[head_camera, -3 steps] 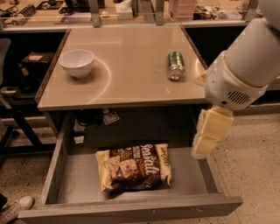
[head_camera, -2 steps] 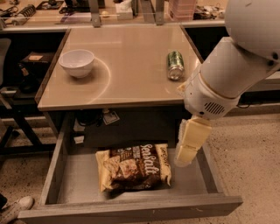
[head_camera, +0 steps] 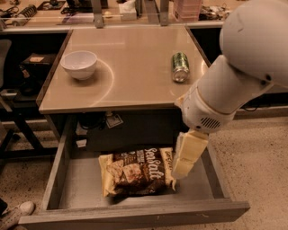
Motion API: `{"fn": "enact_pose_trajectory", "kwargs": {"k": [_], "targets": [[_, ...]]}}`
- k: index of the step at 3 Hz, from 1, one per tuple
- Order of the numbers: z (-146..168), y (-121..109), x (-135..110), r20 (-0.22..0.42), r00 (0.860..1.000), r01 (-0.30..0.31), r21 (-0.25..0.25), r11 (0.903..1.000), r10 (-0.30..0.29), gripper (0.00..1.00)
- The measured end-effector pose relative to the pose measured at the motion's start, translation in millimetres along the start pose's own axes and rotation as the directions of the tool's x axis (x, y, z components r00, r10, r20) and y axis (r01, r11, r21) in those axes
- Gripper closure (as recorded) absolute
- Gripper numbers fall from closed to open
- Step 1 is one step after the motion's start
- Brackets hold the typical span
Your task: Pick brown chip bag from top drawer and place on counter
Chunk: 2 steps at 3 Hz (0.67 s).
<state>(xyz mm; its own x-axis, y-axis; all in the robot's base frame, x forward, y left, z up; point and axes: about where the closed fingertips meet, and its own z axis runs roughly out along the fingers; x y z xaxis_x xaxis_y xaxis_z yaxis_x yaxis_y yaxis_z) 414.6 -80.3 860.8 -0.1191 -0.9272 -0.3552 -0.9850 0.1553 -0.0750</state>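
The brown chip bag (head_camera: 137, 171) lies flat on the bottom of the open top drawer (head_camera: 135, 214), near its middle, with white "Sea Salt" script facing up. My gripper (head_camera: 182, 168) hangs down from the big white arm over the drawer, at the bag's right end and just above it. The beige counter (head_camera: 126, 85) sits above and behind the drawer.
A white bowl (head_camera: 79, 64) stands on the counter's left side and a green drinks can (head_camera: 180, 67) lies on its right side. A cluttered bench (head_camera: 108, 11) with metal posts runs along the back. A shoe (head_camera: 15, 211) shows on the floor at bottom left.
My arm has swung left and down, bringing the gripper from the drawer's right wall to the bag's right end. The bag, bowl and can have not moved.
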Motion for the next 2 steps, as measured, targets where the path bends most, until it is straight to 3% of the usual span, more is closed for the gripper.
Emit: {"fn": "enact_pose_trajectory", "kwargs": {"k": [1,2], "targets": [[44,6,-3,0.037,0.999,-0.030,-0.025,0.9992,0.031,0.00],[118,-16,-13,0.105,0.993,-0.049,-0.036,0.9981,0.053,0.00]]}}
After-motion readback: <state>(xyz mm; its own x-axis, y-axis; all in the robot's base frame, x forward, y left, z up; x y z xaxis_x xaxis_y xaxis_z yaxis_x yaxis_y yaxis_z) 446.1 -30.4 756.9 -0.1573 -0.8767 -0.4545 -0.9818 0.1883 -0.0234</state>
